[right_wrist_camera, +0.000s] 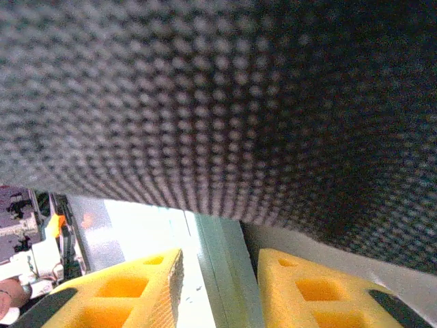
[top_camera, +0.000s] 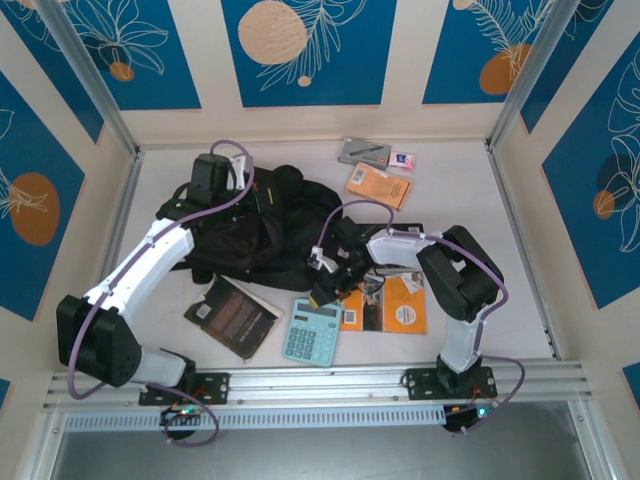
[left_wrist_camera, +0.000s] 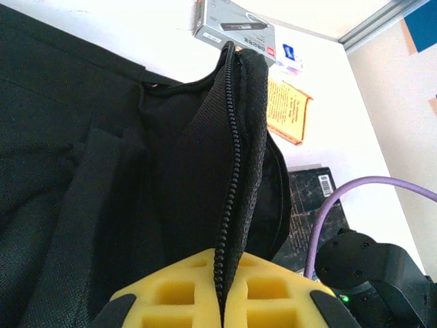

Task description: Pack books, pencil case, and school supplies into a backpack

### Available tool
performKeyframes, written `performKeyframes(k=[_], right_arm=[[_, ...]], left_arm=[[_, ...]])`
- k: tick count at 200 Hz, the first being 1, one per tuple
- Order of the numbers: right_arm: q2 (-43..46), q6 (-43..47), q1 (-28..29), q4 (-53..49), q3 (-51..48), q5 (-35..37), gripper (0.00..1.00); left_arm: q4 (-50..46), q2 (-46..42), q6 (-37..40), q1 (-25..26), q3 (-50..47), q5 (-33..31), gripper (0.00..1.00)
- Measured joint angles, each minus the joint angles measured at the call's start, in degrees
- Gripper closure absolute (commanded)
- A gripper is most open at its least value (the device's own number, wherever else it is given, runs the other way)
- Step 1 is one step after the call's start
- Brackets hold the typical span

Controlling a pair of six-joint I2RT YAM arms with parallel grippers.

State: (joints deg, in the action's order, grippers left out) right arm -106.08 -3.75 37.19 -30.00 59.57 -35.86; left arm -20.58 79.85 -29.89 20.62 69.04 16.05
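Observation:
The black backpack point(top_camera: 255, 225) lies slumped at the table's middle left. My left gripper point(left_wrist_camera: 229, 263) is shut on its zip edge point(left_wrist_camera: 232, 157), holding that edge up; in the top view it point(top_camera: 238, 193) sits at the bag's far left. My right gripper point(right_wrist_camera: 220, 256) is open under the backpack's mesh fabric point(right_wrist_camera: 225, 102), with nothing between its fingers; in the top view it point(top_camera: 325, 280) is at the bag's near right edge. The grey pencil case point(top_camera: 364, 151), the small eraser block point(top_camera: 402, 160) and an orange book point(top_camera: 378, 185) lie at the back. The teal calculator point(top_camera: 312, 332) lies in front.
A dark brown book point(top_camera: 232, 315) lies at the front left of the calculator. Orange books point(top_camera: 390, 305) lie under my right arm. A black book point(left_wrist_camera: 317, 198) rests just right of the backpack. Metal rails point(top_camera: 330, 385) run along the near edge.

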Motion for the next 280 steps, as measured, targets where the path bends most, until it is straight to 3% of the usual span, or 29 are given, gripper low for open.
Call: performKeyframes(k=[40,59,141,166,208,247,280], right_arm=[[0.0,0.0,0.0,0.9,-0.7,-0.2,0.72],[0.0,0.1,0.0,1.1,-1.0,-0.7,0.85],[1.3,0.2,-1.1,2.2,-1.6,-1.2,0.99],[6.7,-1.9,-2.1,3.6,-3.9,-0.5,1.0],[25.2,-9.3,-6.3,9.8,-9.6,-0.1,1.0],[37.7,-20.7,-11.4,16.0,-10.3,11.4,1.0],[31.8,-28.2,-11.7,12.3,-0.5,22.2,1.0]], left_arm=[[0.0,0.2,0.0,0.0,0.0,0.0,1.0],[0.0,0.2,0.0,0.0,0.0,0.0,1.0],[0.0,0.6,0.0,0.0,0.0,0.0,1.0],[-0.1,0.6,0.0,0.0,0.0,0.0,1.0],[-3.4,1.1,0.3,0.0,3.1,0.0,1.0],[-6.5,1.0,0.2,0.0,6.7,0.0,1.0],[-10.3,1.1,0.4,0.0,10.0,-0.1,0.98]])
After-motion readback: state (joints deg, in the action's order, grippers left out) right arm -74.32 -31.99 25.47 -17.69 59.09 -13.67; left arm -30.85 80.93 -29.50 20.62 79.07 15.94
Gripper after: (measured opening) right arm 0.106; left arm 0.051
